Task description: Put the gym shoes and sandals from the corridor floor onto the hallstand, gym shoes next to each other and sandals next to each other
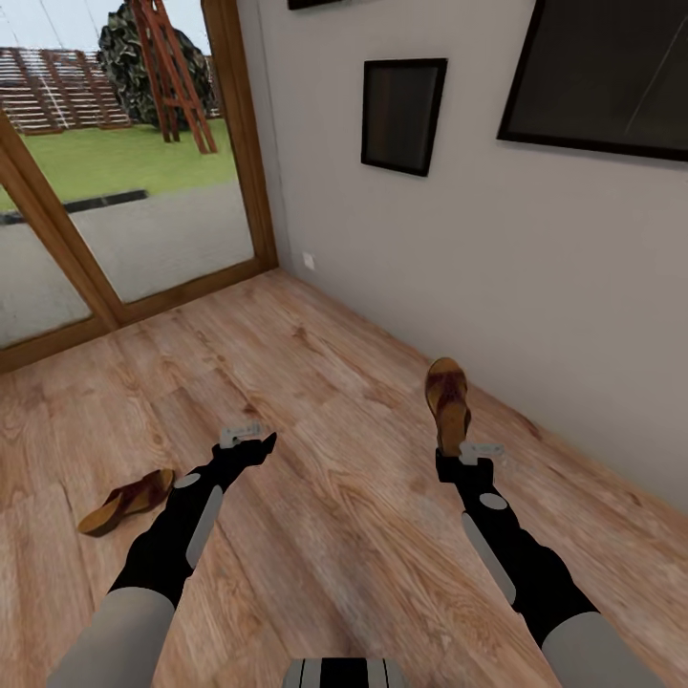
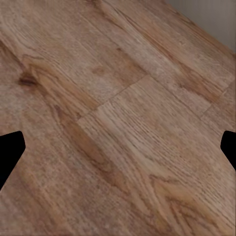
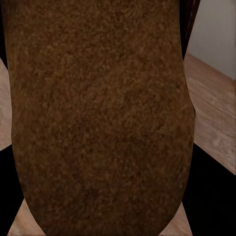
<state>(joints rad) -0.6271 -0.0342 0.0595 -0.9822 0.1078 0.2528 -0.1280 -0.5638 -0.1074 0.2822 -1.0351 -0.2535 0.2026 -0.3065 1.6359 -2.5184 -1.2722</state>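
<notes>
Nearest us, our left gripper (image 1: 250,438) hangs empty over the corridor floor (image 1: 334,478), fingers spread wide. Our right gripper (image 1: 457,449) clamps one sandal (image 1: 447,397) by its end, so we should keep it level while turning toward the rack. The other sandal (image 1: 127,501) lies at far left.

no readable text, labels, numbers, signs
</notes>
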